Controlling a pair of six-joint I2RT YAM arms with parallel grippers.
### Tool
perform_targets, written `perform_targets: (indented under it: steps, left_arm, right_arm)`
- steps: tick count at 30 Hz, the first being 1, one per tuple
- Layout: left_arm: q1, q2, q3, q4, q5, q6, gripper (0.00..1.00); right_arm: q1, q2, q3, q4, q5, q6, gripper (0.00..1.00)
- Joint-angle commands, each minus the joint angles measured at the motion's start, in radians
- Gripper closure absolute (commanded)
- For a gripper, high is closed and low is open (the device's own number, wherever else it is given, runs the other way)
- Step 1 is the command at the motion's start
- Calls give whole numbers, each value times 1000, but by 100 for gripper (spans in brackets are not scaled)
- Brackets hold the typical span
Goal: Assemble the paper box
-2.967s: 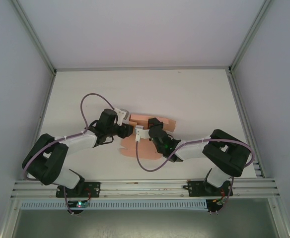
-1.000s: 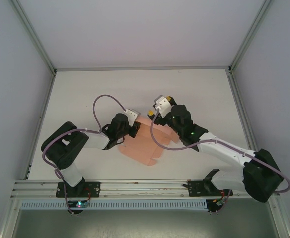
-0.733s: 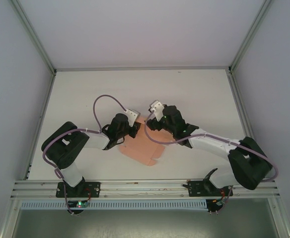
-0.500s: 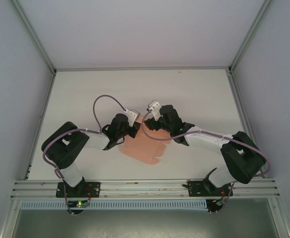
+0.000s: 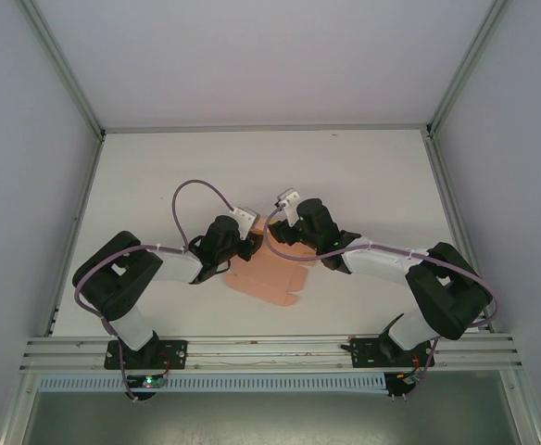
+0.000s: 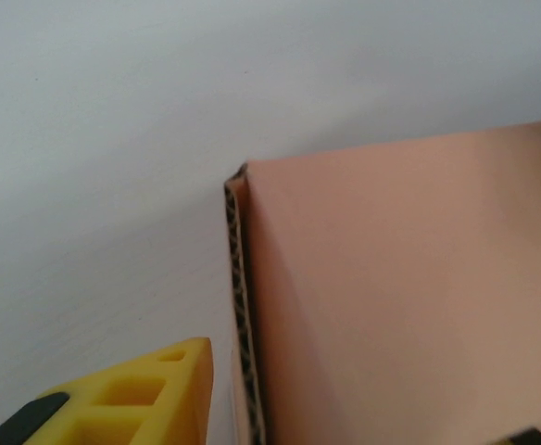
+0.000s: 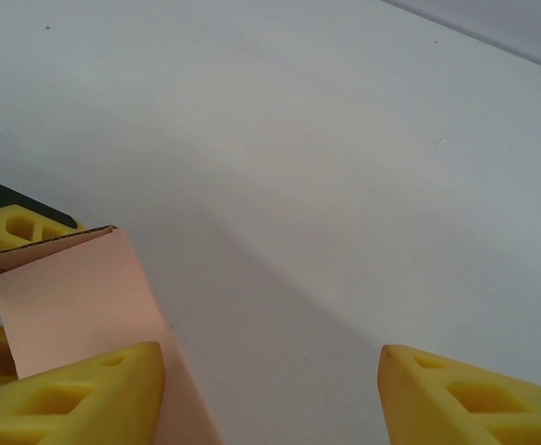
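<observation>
The paper box (image 5: pixel 269 276) is a salmon-pink card sheet lying partly folded at the table's middle. My left gripper (image 5: pixel 250 239) is at its back left corner. In the left wrist view a raised panel (image 6: pixel 400 306) shows its corrugated edge, and it stands inside the left gripper (image 6: pixel 363 399). The yellow left finger (image 6: pixel 122 399) is a little clear of that edge, so the jaws are open. My right gripper (image 5: pixel 284 232) is at the card's back edge, facing the left one. It (image 7: pixel 270 380) is open, and its left finger (image 7: pixel 67 399) lies against an upright flap (image 7: pixel 76 287).
The white table (image 5: pixel 372 176) runs out behind and to both sides of the card. Grey walls close the left, right and back. A metal rail (image 5: pixel 270 350) crosses the near edge by the arm bases. Purple cables (image 5: pixel 192 190) loop above each wrist.
The right arm swung in from the back right to the card's back edge, its jaws narrowing somewhat. The left jaws, shut on the flap before, have parted. The left arm moved a little to the right.
</observation>
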Motion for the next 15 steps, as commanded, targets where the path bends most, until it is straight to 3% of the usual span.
perform_targets:
  steps: [1, 10, 15]
  left_arm:
    - [-10, -27, -18, -26, -54, 0, 63]
    - [-10, -104, -54, -25, -111, 13, 60]
    - [-10, -34, -7, -13, -104, 28, 63]
  right_arm:
    - [7, 22, -36, -113, -13, 3, 38]
    - [7, 25, -36, -128, -21, -2, 40]
    - [6, 41, -19, -135, -51, -5, 42]
